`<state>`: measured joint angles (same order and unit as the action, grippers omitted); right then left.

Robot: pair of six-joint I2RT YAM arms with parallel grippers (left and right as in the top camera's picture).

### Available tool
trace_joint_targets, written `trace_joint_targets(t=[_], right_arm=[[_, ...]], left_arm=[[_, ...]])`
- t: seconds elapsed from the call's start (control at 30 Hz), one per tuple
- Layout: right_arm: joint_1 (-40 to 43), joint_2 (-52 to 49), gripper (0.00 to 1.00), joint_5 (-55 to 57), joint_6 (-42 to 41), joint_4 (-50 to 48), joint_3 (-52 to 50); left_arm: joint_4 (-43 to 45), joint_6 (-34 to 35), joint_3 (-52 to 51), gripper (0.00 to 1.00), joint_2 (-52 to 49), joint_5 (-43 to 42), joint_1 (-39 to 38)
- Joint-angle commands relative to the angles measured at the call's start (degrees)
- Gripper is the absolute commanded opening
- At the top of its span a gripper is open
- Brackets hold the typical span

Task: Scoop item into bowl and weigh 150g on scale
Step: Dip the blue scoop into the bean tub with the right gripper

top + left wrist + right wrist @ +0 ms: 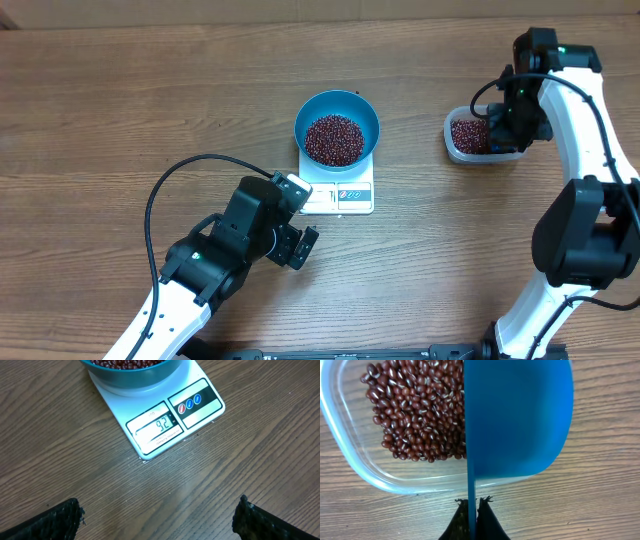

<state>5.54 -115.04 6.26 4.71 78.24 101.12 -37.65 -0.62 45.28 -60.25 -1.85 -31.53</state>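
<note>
The left fingers (55, 520) stand wide apart and hold nothing, hanging well above the bare desk (100, 100) just in front of the scale (340, 195), whose display the left wrist camera faces. The display appears to read 92, so the weight looks short of the target. The bowl (371, 112) sits on the scale with a layer of beans (334, 140) covering its bottom.

Further right, well apart from the scale, the clear tub (455, 150) holds the rest of the beans. The right fingers (485, 520) are clamped on the thin handle of the blue scoop (520, 415), which hangs over the tub's right side and shows no beans on the face in view.

The step in hand seems to be refilling the scoop. The next move calls for dipping it into the heap in the tub, lifting it level, carrying it left over the bowl and tipping gently, in small amounts, as the reading nears the target.
</note>
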Motion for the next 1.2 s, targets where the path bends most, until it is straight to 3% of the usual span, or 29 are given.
trace_joint_targets(t=[0.0,1.17], right_arm=[[-0.2,-0.1,0.04,0.6,-0.6,-0.9,-2.2],[-7.2,-0.1,0.04,-3.8,0.1,-2.3,-8.6]], left_arm=[[0.1,-0.7,-0.1,1.0,-0.4,0.4,-0.3],[0.1,-0.7,-0.1,1.0,-0.4,0.4,-0.3]])
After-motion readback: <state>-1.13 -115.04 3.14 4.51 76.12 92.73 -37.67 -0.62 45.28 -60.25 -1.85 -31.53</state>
